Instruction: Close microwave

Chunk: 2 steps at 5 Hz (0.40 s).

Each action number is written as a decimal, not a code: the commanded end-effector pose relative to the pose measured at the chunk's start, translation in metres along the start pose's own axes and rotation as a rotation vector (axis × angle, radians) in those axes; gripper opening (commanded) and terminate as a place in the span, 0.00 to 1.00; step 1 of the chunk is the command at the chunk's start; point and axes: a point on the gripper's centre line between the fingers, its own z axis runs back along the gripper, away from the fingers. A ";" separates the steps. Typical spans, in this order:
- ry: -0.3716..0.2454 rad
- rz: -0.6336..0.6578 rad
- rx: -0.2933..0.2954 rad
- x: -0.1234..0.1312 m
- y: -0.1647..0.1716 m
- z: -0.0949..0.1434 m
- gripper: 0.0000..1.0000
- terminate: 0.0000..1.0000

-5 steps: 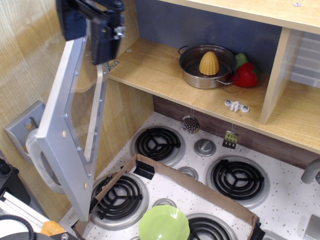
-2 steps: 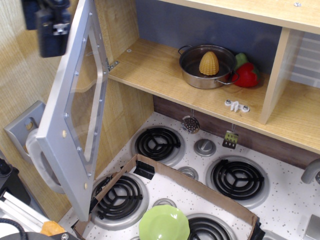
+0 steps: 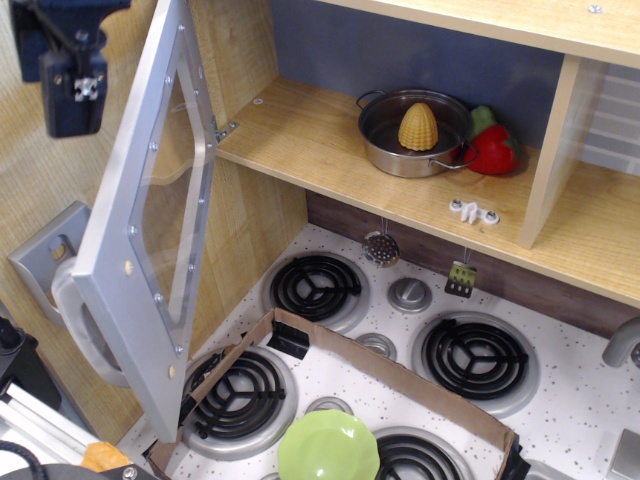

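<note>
Change: the gripper (image 3: pixel 73 90) has drawn away to the 10 o'clock corner, clear of the door's top edge.
Jaws: wide open; holding nothing.
Microwave (image 3: pixel 160 240): door stands wide open, at 9 o'clock from the pot (image 3: pixel 412 135).
Progress: closing not begun; whole swing remains.

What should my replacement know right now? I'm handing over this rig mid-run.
Gripper: top left, outside the door, touching nothing; wide open.
Microwave door: swung wide open, its handle facing left.
Inside on the wooden floor: a pot holding a corn cob, a red pepper beside it.
Done: nothing visible yet.
Left: push the door shut.
</note>
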 end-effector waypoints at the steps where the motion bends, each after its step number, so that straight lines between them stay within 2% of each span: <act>1: -0.127 0.057 -0.059 0.014 -0.007 -0.040 1.00 0.00; 2: -0.194 0.066 -0.094 0.034 -0.018 -0.052 1.00 0.00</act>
